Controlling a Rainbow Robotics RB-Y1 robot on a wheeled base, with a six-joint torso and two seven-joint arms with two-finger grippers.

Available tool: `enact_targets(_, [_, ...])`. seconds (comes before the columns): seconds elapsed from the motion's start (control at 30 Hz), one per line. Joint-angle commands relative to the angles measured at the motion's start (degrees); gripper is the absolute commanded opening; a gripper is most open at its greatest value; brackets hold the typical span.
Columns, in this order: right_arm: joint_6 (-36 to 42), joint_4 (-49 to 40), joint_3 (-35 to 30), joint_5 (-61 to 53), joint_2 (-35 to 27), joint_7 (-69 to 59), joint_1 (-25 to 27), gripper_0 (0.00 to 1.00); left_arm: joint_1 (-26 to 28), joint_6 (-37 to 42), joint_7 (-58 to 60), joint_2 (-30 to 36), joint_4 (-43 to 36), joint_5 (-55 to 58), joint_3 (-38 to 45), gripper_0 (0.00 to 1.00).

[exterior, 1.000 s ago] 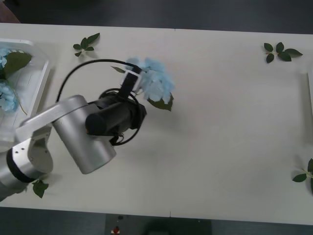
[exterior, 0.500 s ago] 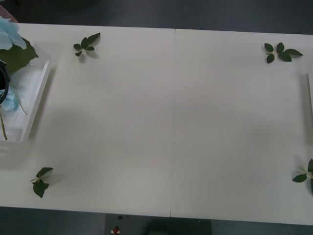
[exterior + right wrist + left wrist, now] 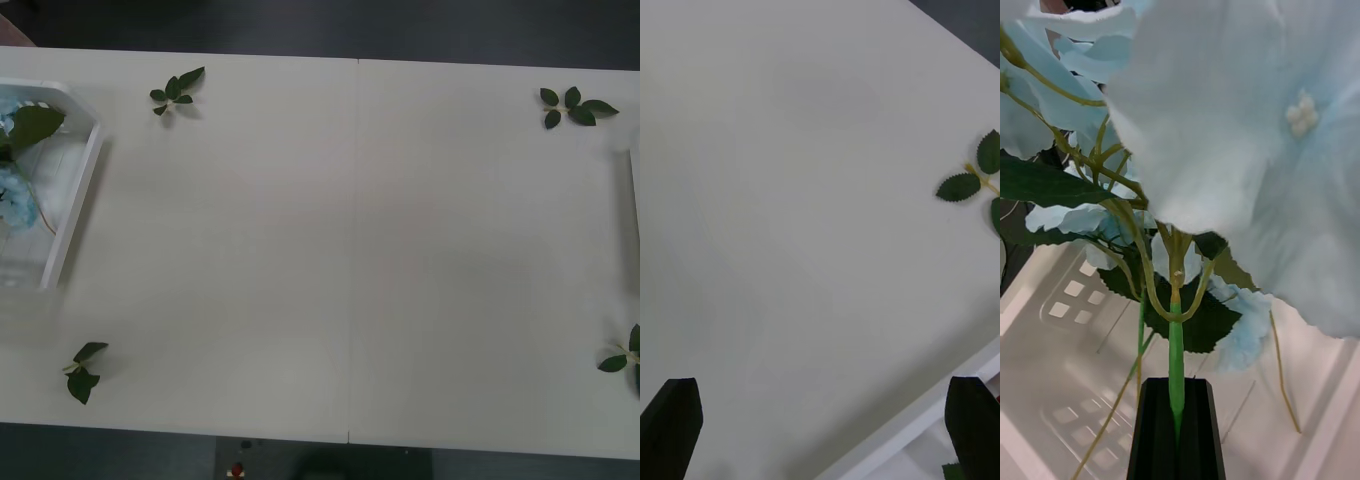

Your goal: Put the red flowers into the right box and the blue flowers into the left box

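Up close in the left wrist view, the left gripper has its black fingers pressed together on the green stem of a blue flower, pale sky-blue fluffy petals with dark green leaves, held over the ribbed bottom of the left box. More blue flowers lie in the left box at 9 o'clock on the table, the right box rim at 3 o'clock. Right gripper hangs spread over bare table, leaf sprig near, box rim just beside one finger; more leaf sprigs sit at 11, 1, 4 and 8 o'clock.
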Motion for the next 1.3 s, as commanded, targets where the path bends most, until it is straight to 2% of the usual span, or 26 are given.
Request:
enact_targets(0.03, [0.3,-1.9,-1.6,-2.7,0.7,0.7,-1.5,0.94,0.1,-3.5,-2.4,3.2,3.9,0.1,-2.3,0.0])
enact_targets(0.37, [3.0,-4.4,-2.9,-5.8,6.6,0.7,-1.4,0.94,0.0,-12.8,-3.2,4.1,11.4,-0.7,-11.4,0.01])
enact_targets(0.67, [7.7,-11.3,-3.5,-6.3,12.8,0.7,-1.4,0.94,0.0,-13.0,-3.7,4.2,12.1,-2.3,-13.6,0.02])
enact_targets(0.73, [8.3,-12.8,-3.4,-6.3,14.0,0.7,-1.4,0.94,0.0,-13.6,-3.8,4.2,12.1,-2.3,-13.6,0.09])
enact_targets(0.77, [8.5,-13.6,-3.3,-6.2,14.6,0.7,-1.4,0.94,0.0,-14.2,-3.8,4.2,12.1,-2.4,-13.6,0.21])
enact_targets(0.8, [8.5,-14.1,-3.1,-6.2,14.9,0.7,-1.4,0.94,0.0,-14.5,-3.9,4.2,12.2,-2.5,-13.6,0.27])
enact_targets(0.83, [8.4,-15.1,-2.5,-6.2,15.5,0.7,-1.4,0.94,0.0,-15.0,-4.0,4.2,12.1,-2.7,-13.6,0.4])
enact_targets(0.93, [8.0,-17.3,-1.5,-5.1,16.5,0.7,-1.4,0.94,0.0,-16.0,-4.1,4.2,12.1,-2.9,-13.6,0.56])
enact_targets(1.1, [7.9,-21.3,-2.4,-2.3,18.5,0.7,-1.4,0.94,0.0,-17.3,-4.3,4.3,11.8,-2.8,-12.9,0.65])
enact_targets(1.3, [9.0,-21.9,-2.4,-4.1,20.0,0.7,-1.3,0.94,0.2,-17.3,-4.6,5.9,10.1,0.7,-10.7,0.66])
